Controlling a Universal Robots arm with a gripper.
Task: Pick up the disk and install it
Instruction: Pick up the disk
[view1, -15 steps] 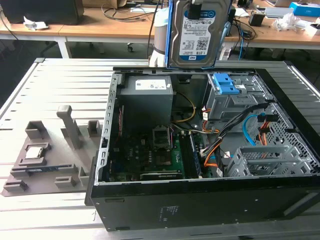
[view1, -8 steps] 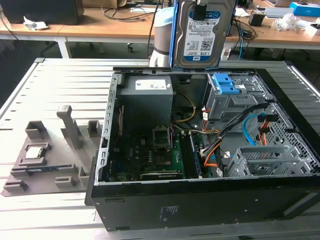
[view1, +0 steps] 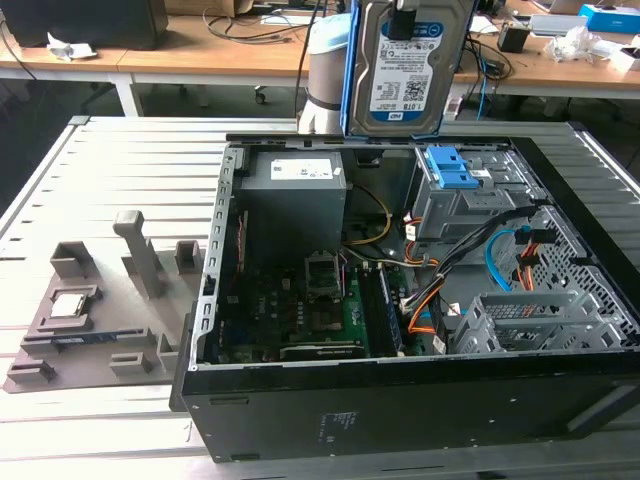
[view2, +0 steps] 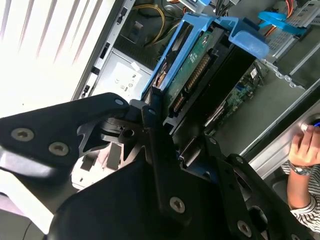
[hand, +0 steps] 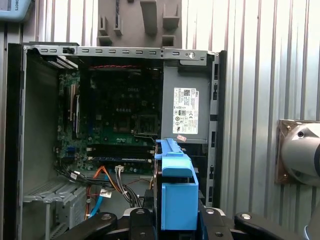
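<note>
Exterior view, frame left: grey parts tray (view1: 90, 320). Upper centre: disk (view1: 405, 65) hanging upright, clear above open PC case (view1: 400, 410). Right of centre: blue-topped drive cage (view1: 455, 190). Second wrist view: gripper (view2: 167, 127) pinched on disk's end. Likely rigid, dense, shock-sensitive. Best gripped on blue bracket sides, off circuit board.

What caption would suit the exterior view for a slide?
The gripper holds the disk upright above the open computer case.
</note>
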